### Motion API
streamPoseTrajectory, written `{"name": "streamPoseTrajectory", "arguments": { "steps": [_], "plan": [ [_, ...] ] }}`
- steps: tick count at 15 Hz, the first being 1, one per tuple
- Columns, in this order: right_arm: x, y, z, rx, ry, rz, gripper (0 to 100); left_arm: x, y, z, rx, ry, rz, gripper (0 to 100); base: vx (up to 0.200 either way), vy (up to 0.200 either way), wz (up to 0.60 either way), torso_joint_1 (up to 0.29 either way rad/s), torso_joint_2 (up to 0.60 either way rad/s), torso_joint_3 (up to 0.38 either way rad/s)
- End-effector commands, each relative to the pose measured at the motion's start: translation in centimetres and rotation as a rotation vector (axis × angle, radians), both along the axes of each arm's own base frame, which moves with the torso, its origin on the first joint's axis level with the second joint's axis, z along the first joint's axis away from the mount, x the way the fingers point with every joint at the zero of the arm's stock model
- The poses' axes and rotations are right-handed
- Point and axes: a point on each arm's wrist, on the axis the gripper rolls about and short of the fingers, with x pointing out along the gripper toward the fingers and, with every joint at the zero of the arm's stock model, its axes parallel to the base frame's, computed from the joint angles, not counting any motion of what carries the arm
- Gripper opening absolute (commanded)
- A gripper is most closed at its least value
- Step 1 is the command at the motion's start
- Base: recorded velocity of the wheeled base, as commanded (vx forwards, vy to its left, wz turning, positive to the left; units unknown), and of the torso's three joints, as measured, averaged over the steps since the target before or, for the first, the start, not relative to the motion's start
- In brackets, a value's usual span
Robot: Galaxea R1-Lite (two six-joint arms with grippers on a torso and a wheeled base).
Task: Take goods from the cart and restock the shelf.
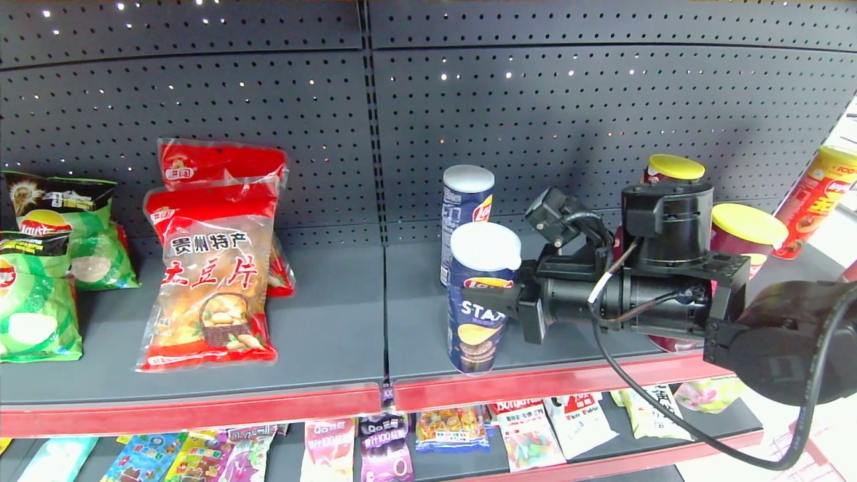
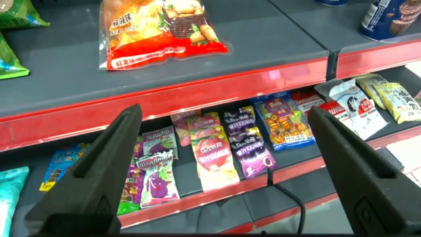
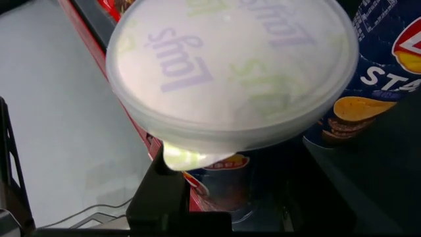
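My right tool is clamped round the upper part of a blue chip can. The can stands upright at the front edge of the shelf, just right of the seam between its two panels; I cannot tell whether its base rests on the deck. My left tool hangs with its fingers spread wide and nothing between them, in front of the lower shelf, where small sweet packets lie in rows. Just behind the held can stands a second blue can. Farther right are red cans with yellow lids; to the left lie red crisp bags, then green bags.
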Motion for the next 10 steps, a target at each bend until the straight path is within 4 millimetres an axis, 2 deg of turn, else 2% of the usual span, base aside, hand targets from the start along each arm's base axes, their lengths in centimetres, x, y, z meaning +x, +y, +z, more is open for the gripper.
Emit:
{"name": "streamPoseTrajectory", "arguments": {
  "steps": [1, 4, 5, 10],
  "plan": [
    [0.03, 0.02, -0.08, -0.001, 0.001, 0.001, 0, 0.01, 0.0, 0.0, -0.001, 0.002, 0.001, 100, 0.0, 0.0, 0.0, 0.0, 0.0, 0.0],
    [0.06, 0.05, -0.09, -0.001, 0.001, 0.001, 0, 0.01, 0.0, 0.0, 0.001, 0.001, 0.001, 100, 0.0, 0.0, 0.0, 0.0, 0.0, 0.0],
    [0.05, 0.04, -0.13, -0.001, 0.002, 0.001, 100, 0.01, 0.0, 0.0, 0.001, 0.002, -0.001, 100, 0.0, 0.0, 0.0, 0.0, 0.0, 0.0],
    [-0.06, -0.16, -0.04, 0.0, 0.002, -0.004, 100, 0.0, 0.0, 0.0, 0.0, 0.0, -0.001, 100, 0.0, 0.0, 0.0, 0.0, 0.0, 0.0]
  ]
}}
